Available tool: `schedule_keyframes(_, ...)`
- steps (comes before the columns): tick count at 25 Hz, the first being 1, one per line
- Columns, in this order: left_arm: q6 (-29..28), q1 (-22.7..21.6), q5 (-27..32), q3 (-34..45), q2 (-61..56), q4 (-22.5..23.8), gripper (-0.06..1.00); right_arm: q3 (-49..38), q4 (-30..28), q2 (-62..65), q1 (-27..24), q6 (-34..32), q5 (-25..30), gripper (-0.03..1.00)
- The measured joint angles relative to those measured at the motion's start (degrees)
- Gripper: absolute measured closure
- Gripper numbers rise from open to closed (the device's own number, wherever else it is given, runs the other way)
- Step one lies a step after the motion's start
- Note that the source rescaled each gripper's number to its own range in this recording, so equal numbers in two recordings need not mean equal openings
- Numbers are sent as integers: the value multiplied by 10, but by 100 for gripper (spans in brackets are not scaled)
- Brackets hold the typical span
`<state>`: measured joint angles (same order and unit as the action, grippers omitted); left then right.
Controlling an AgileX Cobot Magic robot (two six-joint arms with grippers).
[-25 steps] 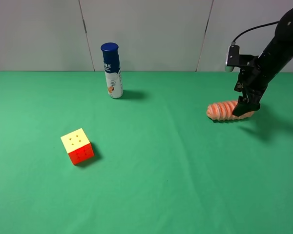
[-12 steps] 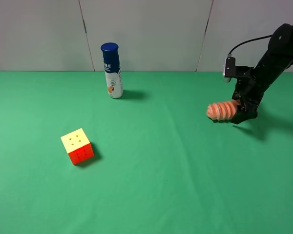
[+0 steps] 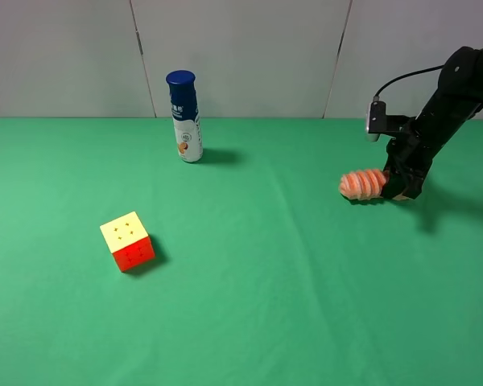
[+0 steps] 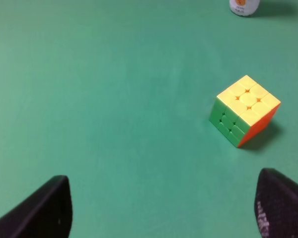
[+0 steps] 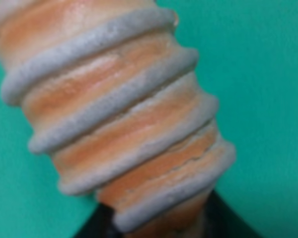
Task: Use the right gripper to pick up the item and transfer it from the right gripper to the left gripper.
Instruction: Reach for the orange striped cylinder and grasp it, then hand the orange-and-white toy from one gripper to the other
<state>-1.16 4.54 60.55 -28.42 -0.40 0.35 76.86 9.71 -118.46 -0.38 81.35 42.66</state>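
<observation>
The item [image 3: 361, 184], an orange-pink ribbed roll, is at the right of the green table. My right gripper [image 3: 401, 186] is shut around its middle, and the left end sticks out toward the table's middle, at or just above the cloth. In the right wrist view the item [image 5: 114, 114] fills the frame, with black fingers [image 5: 97, 225] at its base. My left gripper [image 4: 164, 213] is open and empty over the cloth near the puzzle cube [image 4: 244, 110]. It is out of the exterior high view.
A yellow-red puzzle cube [image 3: 127, 241] lies at the left of the green table [image 3: 266, 289]. A blue-capped white bottle [image 3: 185, 117] stands at the back, left of centre. A grey wall runs behind the table.
My right arm has bent lower and its gripper has shifted slightly left, now covering the item's middle. The item has barely moved. The cube and bottle are unchanged.
</observation>
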Motion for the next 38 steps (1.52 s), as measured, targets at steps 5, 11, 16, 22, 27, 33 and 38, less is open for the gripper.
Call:
schedule_keyframes(5, 0, 0, 0, 0, 0, 0, 11, 1, -1, 0, 0, 0, 3, 86)
schedule_keyframes(11, 0, 0, 0, 0, 0, 0, 11, 1, -1, 0, 0, 0, 5, 87)
schedule_keyframes(16, 0, 0, 0, 0, 0, -3, 11, 1, 3, 4, 0, -21, 11, 88)
schedule_keyframes(22, 0, 0, 0, 0, 0, 0, 11, 1, 20, 75, 5, -51, 27, 90)
schedule_keyframes(27, 0, 0, 0, 0, 0, 0, 11, 1, 21, 146, 29, -150, 67, 90)
schedule_keyframes(33, 0, 0, 0, 0, 0, -3, 11, 1, 7, 205, 87, -274, 134, 90)
schedule_keyframes(38, 0, 0, 0, 0, 0, 0, 11, 1, -24, 238, 170, -388, 177, 90)
